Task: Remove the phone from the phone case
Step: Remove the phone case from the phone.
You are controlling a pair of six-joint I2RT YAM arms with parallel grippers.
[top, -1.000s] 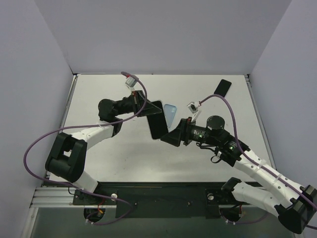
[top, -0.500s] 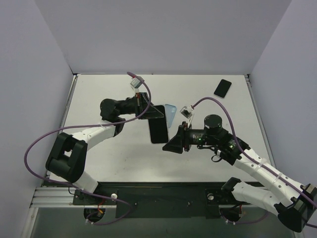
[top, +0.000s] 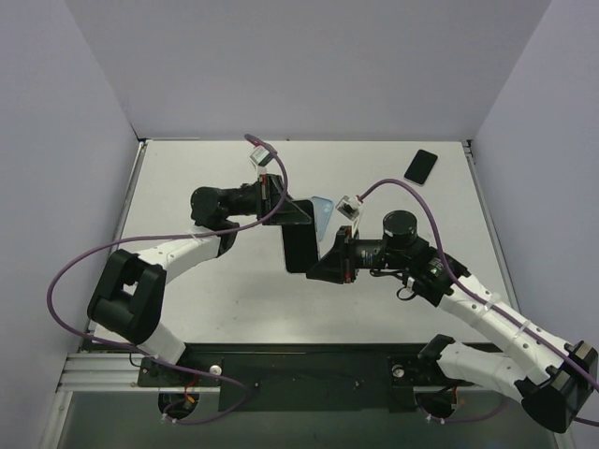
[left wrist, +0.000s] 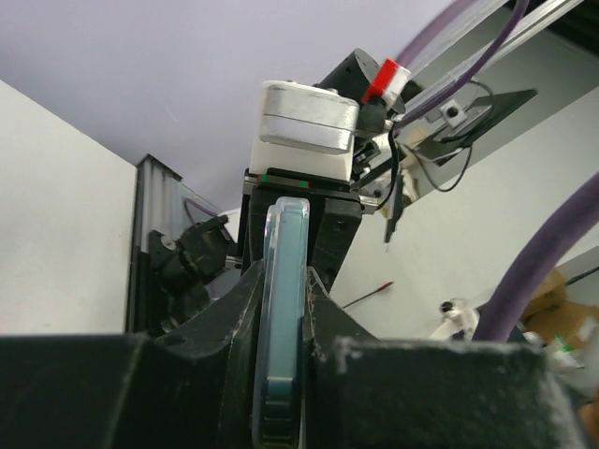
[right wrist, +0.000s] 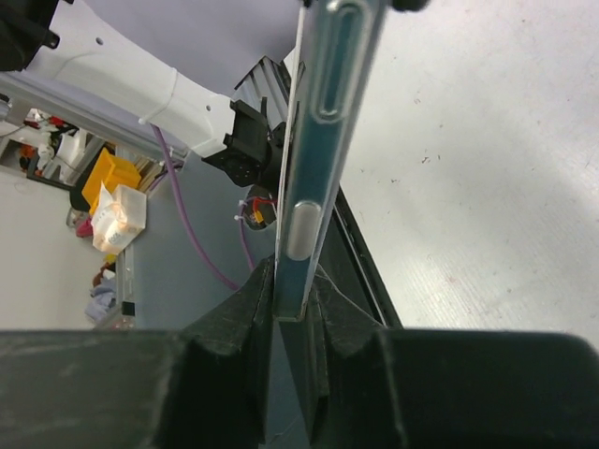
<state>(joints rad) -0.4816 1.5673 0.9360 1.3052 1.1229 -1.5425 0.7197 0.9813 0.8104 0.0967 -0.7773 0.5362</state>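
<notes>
Held above the middle of the white worktop, the task's phone sits in both grips. The left gripper pinches the far end of the black phone on edge. The right gripper, its fingers pressed tight, clamps the near end of the slim black phone, silvery along its side rail.

The translucent pale-blue plastic case lies on the worktop and shows only past the phone's far right corner. What remains, by this reading, is setting the phone down.

There is bare worktop toward the left edge and the near edge, so a draw toward the near edge should meet nothing. A second black phone rests by the far right corner, well apart from the grippers. Grey walls close the left, far and right edges. Purple cables loop close by both wrists.
</notes>
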